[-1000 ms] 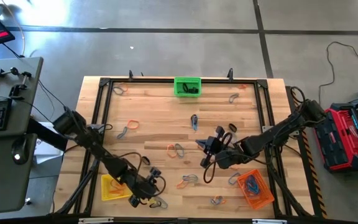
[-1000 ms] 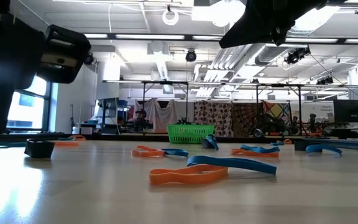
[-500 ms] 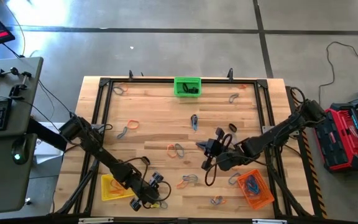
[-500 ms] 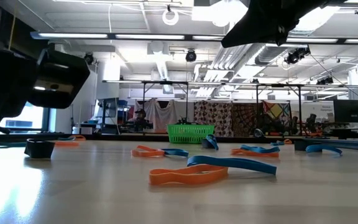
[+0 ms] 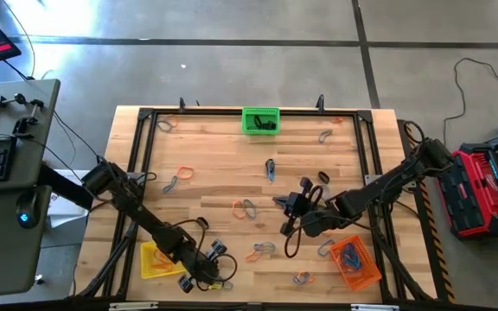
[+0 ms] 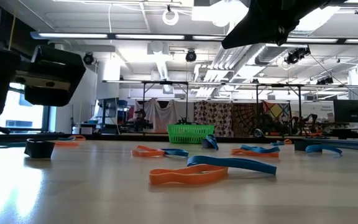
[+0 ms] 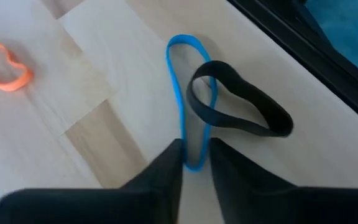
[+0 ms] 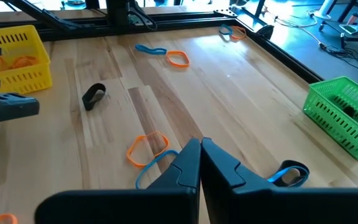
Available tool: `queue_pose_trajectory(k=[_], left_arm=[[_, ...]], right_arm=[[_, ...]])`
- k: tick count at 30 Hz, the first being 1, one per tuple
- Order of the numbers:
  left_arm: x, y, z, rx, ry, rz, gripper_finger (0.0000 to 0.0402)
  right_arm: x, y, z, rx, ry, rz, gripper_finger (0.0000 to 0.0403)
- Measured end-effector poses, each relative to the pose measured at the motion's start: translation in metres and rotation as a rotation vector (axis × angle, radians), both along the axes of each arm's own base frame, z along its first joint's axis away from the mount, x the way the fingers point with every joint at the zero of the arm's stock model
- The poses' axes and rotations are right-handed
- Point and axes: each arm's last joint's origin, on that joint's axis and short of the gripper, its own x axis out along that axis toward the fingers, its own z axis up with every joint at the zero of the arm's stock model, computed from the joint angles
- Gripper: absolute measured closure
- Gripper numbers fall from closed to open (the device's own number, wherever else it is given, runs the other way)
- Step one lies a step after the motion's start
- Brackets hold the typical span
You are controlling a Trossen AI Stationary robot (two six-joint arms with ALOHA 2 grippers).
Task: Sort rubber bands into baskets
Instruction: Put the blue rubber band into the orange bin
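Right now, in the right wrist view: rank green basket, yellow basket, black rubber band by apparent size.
1. green basket, though partly cut off at the frame edge
2. yellow basket, close to the green one, so unsure
3. black rubber band, clearly smallest

Bare wood (image 5: pixel 214 155) mid-table; scattered rubber bands (image 5: pixel 245 207), black frame rail (image 5: pixel 137 173) at edges.

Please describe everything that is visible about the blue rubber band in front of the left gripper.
The blue rubber band is a thin, floppy loop, rubber by its look, pulled into a long narrow oval. It lies flat on the pale wooden table, near its dark frame edge. A wider black rubber band lies across one side of it. The left gripper has its jaws nearly closed around the near end of the loop.
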Motion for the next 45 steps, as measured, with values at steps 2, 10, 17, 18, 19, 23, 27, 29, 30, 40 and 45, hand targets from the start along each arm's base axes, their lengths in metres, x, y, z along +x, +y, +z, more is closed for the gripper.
queue_pose_trajectory(k=[2,10,17,18,19,23,27,29,30,40,45], left_arm=[[-0.001,-0.001,0.0,0.006,-0.003,-0.013,0.0371],[0.0,0.015,0.015,0.048,-0.009,0.045,0.0399],[0.008,0.047,0.042,0.09,-0.041,0.171,0.0401],[0.011,0.052,0.046,0.081,-0.053,0.2,0.0401],[0.014,0.057,0.049,0.068,-0.061,0.239,0.0401],[0.027,0.083,0.059,0.01,-0.091,0.45,0.0401],[0.042,0.106,0.065,-0.103,-0.136,0.645,0.0401],[0.048,0.114,0.068,-0.157,-0.16,0.708,0.0401],[0.051,0.117,0.07,-0.183,-0.178,0.731,0.0401],[0.064,0.13,0.08,-0.296,-0.265,0.752,0.0401],[0.064,0.13,0.08,-0.297,-0.264,0.751,0.0401]], right_arm=[[0.0,0.0,0.0,0.0,0.0,0.0,0.0403],[0.0,0.0,0.0,-0.003,0.005,0.0,0.0403],[-0.003,-0.001,-0.005,0.016,0.067,0.022,0.0403],[-0.003,0.0,-0.006,0.028,0.071,0.034,0.0403],[-0.003,0.0,-0.006,0.037,0.072,0.042,0.0402],[-0.001,0.001,-0.009,0.041,0.078,0.055,0.0388],[0.004,0.004,-0.015,0.015,0.085,0.075,0.0344],[0.009,0.006,-0.022,0.001,0.095,0.1,0.0313],[0.012,0.007,-0.025,-0.008,0.098,0.11,0.0297],[0.029,0.009,-0.058,-0.271,0.209,0.174,0.0215],[0.03,0.008,-0.061,-0.342,0.223,0.15,0.0228]])
